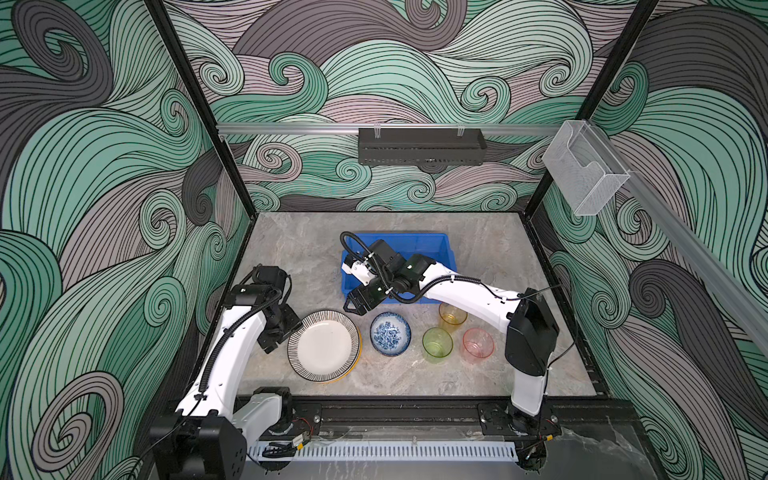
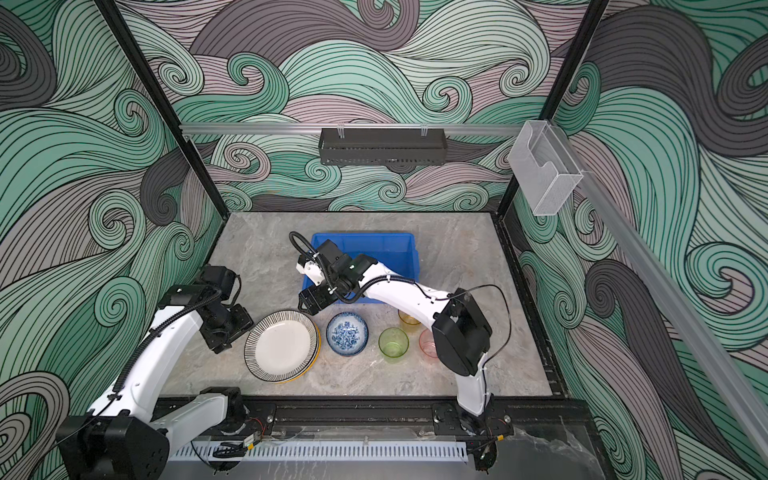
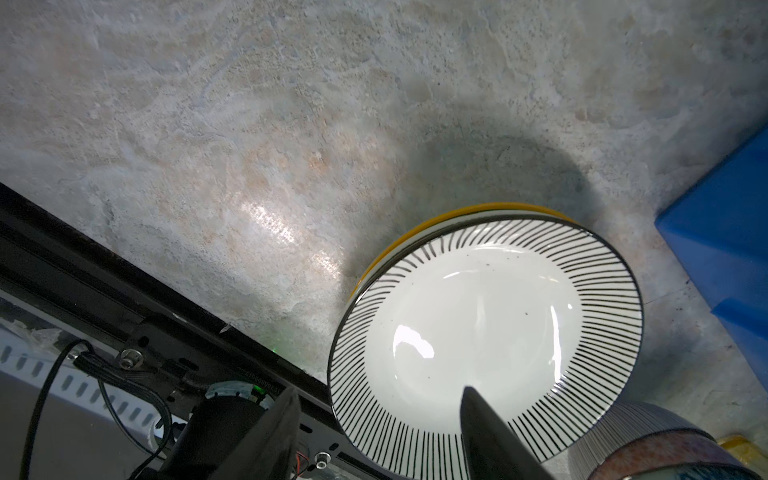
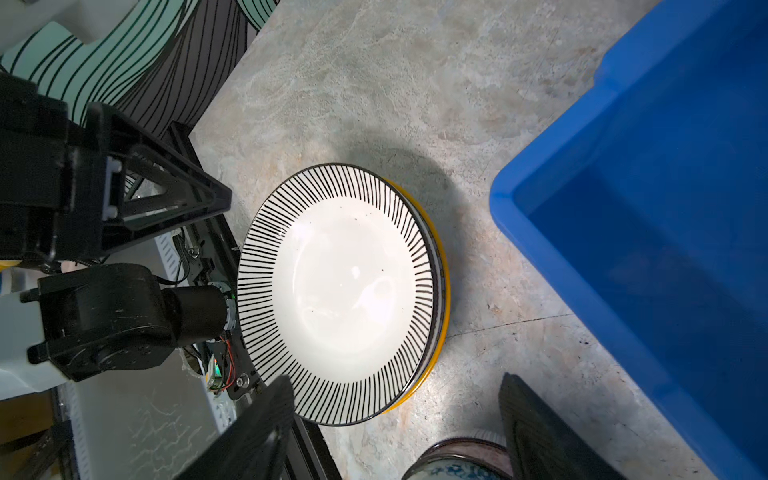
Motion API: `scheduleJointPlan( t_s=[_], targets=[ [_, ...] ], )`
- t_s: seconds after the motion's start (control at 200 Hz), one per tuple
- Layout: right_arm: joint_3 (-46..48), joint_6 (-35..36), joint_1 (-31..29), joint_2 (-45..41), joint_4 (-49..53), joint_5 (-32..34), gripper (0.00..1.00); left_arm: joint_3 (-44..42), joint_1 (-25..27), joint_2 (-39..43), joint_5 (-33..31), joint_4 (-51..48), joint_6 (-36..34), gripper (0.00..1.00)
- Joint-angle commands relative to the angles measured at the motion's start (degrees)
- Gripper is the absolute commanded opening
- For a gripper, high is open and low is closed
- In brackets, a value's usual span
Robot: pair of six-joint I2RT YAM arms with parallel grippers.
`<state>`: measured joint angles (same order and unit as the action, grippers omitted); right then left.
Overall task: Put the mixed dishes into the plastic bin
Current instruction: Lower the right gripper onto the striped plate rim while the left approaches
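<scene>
Lying near-left: plate stack [image 1: 324,347]; left gripper [image 3: 380,390] open astride its left rim, holding nothing. Bowl [image 1: 390,333], cups [image 1: 437,345] to its right. Bin [image 1: 436,241] farther back; right gripper [image 4: 397,378] open, empty, over its near-left corner.

Grey marbled worktop [image 1: 291,249]. Blue bin [image 1: 415,237] set at back centre. Plate stack [image 1: 324,347] seen front left, striped rim uppermost. Bowl [image 1: 390,333] placed just beside stack. Green cup [image 1: 437,344], pink cup [image 1: 478,344], orange cup [image 1: 452,316] grouped right of bowl.
</scene>
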<state>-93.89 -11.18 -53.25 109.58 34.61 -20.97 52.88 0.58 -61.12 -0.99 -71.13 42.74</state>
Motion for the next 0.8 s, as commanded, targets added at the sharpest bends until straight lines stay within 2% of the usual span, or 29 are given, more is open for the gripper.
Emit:
scheduleJointPlan(
  t_s=[0.0,0.175,0.381,0.486,0.796],
  targets=[
    [-0.6,-0.3,-1.4,1.0,-0.3,1.4,0.75,-0.7,0.5,1.4,0.0,-3.3,1.0,0.62],
    [-1.0,0.1,-3.3,2.9,-0.1,5.5,0.66,-0.8,0.6,0.8,1.0,-4.6,0.3,0.56],
    [-0.4,-1.1,-3.6,4.7,0.4,9.8,0.51,-2.5,0.6,1.9,1.9,-4.4,0.5,0.54],
    [-0.5,-1.9,-3.6,5.9,0.3,10.0,0.46,-3.4,0.6,3.3,3.5,-2.8,0.1,0.55],
    [-2.9,-2.1,-4.1,9.0,2.7,11.2,0.34,-4.2,0.6,4.5,1.6,-4.1,0.7,0.54]
  ],
)
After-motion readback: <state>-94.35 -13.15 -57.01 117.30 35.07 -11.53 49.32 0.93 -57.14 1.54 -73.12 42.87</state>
